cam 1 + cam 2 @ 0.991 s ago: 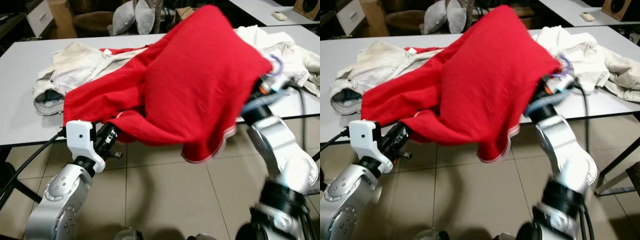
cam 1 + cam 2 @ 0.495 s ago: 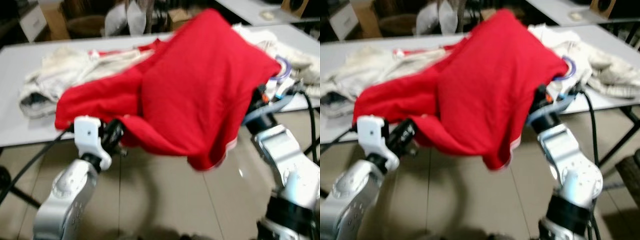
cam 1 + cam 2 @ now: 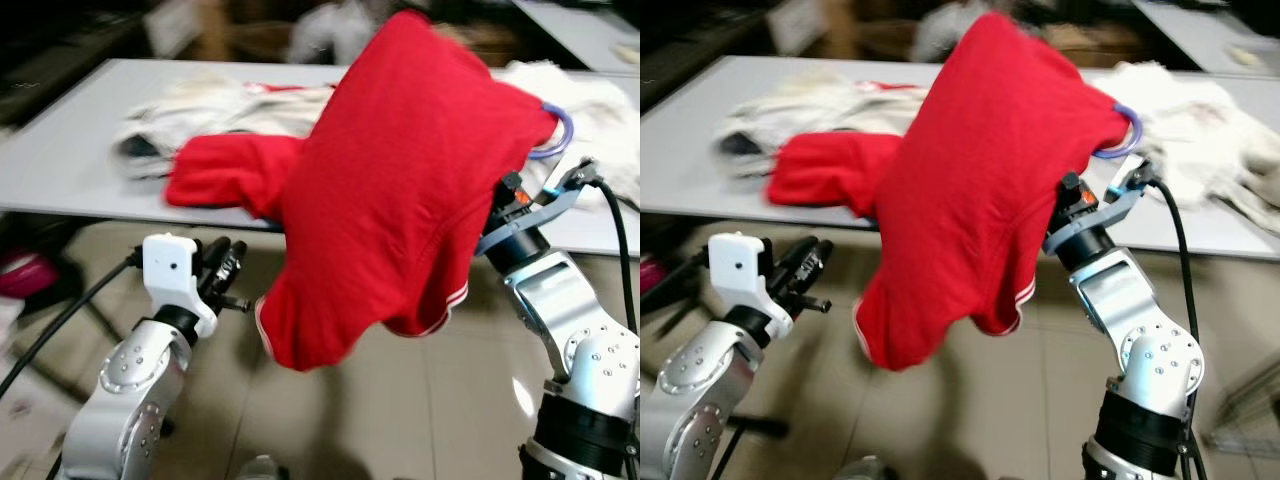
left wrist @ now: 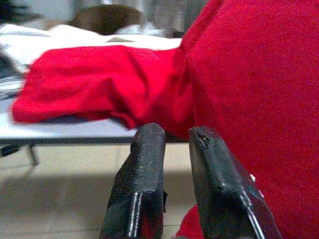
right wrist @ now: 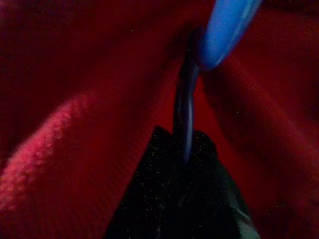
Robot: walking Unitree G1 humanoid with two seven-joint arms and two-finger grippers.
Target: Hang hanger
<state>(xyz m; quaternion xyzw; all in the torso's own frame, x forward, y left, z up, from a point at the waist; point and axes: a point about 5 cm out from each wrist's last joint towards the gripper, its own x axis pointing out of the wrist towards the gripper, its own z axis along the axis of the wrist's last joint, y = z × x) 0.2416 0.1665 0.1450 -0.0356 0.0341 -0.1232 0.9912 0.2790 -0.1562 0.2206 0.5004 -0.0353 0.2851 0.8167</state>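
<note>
Above the tabletop [image 3: 70, 150] edge, your right gripper [image 5: 187, 149] is carrying the hanger [image 3: 1118, 135] with the red shirt [image 3: 400, 190], jaws closed on it; left gripper [image 4: 172, 144] is idling, jaws nearly closed, empty; next you are needing a rail.

Shirt [image 3: 400, 190] was solid red, with a thin white stripe along the hem. Hanger [image 3: 558, 130] was blue-purple, its hook showing at the shirt's edge; in the right wrist view it read bright blue against dark red cloth. Counter [image 3: 70, 150] was pale grey. Clothes pile [image 3: 230, 100] on it was off-white. Floor tiles [image 3: 440, 400] were beige. Left gripper [image 4: 172, 144] fingers were black, with a white wrist housing and silver arms.
</note>
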